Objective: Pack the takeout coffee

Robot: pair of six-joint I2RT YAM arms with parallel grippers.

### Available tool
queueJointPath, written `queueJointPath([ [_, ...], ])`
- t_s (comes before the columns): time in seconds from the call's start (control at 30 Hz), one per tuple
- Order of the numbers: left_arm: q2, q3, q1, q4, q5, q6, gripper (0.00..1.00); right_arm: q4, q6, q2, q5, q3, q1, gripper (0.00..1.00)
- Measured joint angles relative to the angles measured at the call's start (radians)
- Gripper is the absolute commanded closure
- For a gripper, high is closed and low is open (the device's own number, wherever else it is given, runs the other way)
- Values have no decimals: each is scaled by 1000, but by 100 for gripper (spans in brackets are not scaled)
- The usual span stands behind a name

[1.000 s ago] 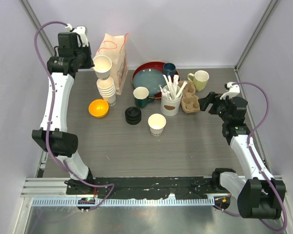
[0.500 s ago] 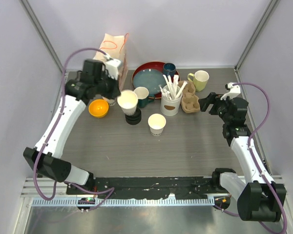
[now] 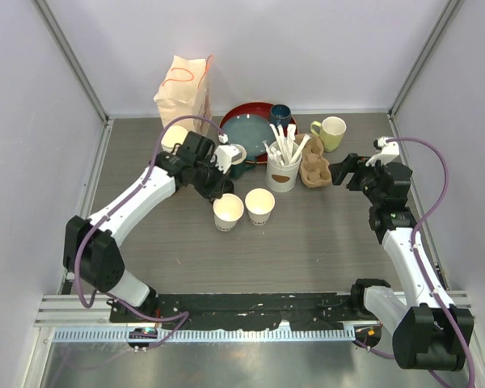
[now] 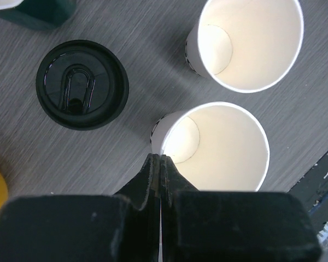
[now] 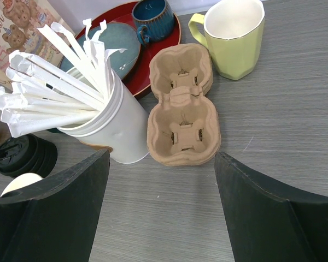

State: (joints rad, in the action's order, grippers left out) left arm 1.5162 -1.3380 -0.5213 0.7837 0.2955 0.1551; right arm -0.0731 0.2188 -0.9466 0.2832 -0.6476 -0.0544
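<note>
Two cream-white paper cups of the takeout coffee are near the table's middle, both lidless and empty. My left gripper (image 3: 220,192) (image 4: 161,157) is shut on the near rim of one cup (image 3: 228,210) (image 4: 216,147), pinching its wall. Whether that cup rests on the table I cannot tell. The other cup (image 3: 259,204) (image 4: 246,41) stands free just to its right. A stack of black sip lids (image 4: 81,83) lies on the table beside them. My right gripper (image 3: 345,171) (image 5: 161,154) is open and empty, facing a brown pulp cup carrier (image 3: 314,170) (image 5: 183,109).
A white holder of wrapped straws (image 3: 283,170) (image 5: 106,123) stands left of the carrier. Behind are a yellow-green mug (image 3: 333,132) (image 5: 232,35), a red tray (image 3: 236,115) with a blue plate and teal mug (image 3: 280,115), a paper bag (image 3: 184,93) and stacked spare cups (image 3: 175,137).
My left arm has swung from the back left corner to the table's middle, carrying the paper cup down beside the other cup. The right arm has not moved.
</note>
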Motion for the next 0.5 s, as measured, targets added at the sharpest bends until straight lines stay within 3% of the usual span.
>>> queueJointPath([
  [0.4, 27, 111, 16, -140, 16, 57, 100, 0, -2, 0, 0, 0, 0, 18],
  [0.5, 27, 116, 27, -145, 19, 63, 87, 0, -2, 0, 0, 0, 0, 18],
])
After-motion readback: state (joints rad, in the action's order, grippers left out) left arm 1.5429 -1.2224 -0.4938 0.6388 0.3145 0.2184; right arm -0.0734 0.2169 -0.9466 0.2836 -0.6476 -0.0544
